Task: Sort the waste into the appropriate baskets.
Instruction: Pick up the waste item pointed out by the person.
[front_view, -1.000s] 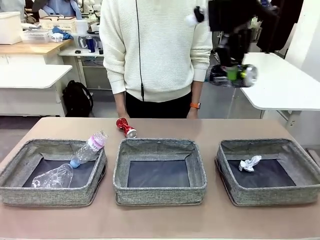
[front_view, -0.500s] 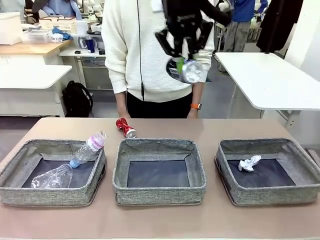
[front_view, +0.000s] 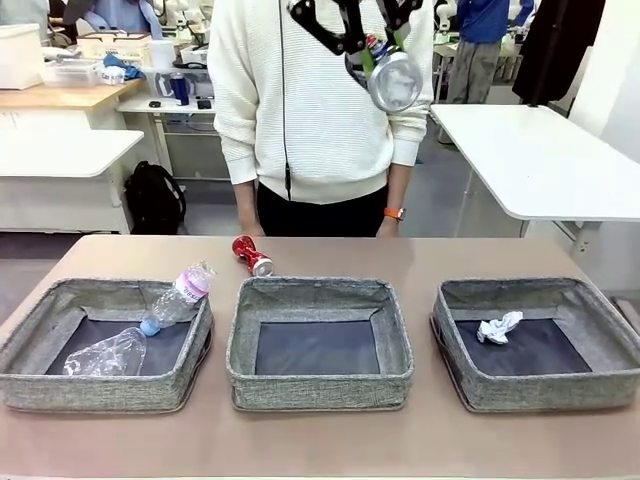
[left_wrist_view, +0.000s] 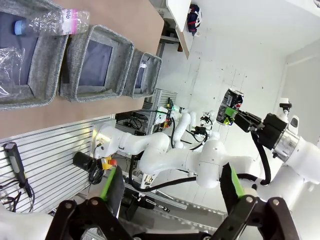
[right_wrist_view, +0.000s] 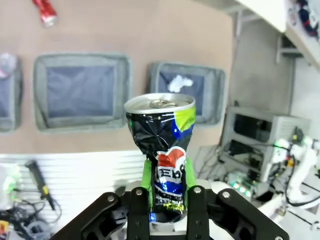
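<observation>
High above the table's middle, my right gripper (front_view: 372, 48) is shut on a crushed black can (front_view: 392, 80); in the right wrist view the can (right_wrist_view: 160, 140) stands upright between the green pads. Three grey baskets lie in a row: left (front_view: 100, 392), middle (front_view: 318, 388), right (front_view: 540, 392). The left one holds a crushed clear bottle (front_view: 105, 353), and a small pink-labelled bottle (front_view: 182, 293) leans on its rim. Crumpled white paper (front_view: 499, 327) lies in the right basket. A crushed red can (front_view: 252, 255) lies on the table behind the middle basket. My left gripper (left_wrist_view: 170, 190) is open and holds nothing.
A person in a white sweater (front_view: 320, 110) stands at the table's far edge, behind the red can. A white table (front_view: 540, 160) stands at the back right. Bare tabletop (front_view: 320, 445) runs in front of the baskets.
My right gripper has carried the black can from the upper right leftwards and upwards, to high above the middle basket. The baskets and the other litter have not moved.
</observation>
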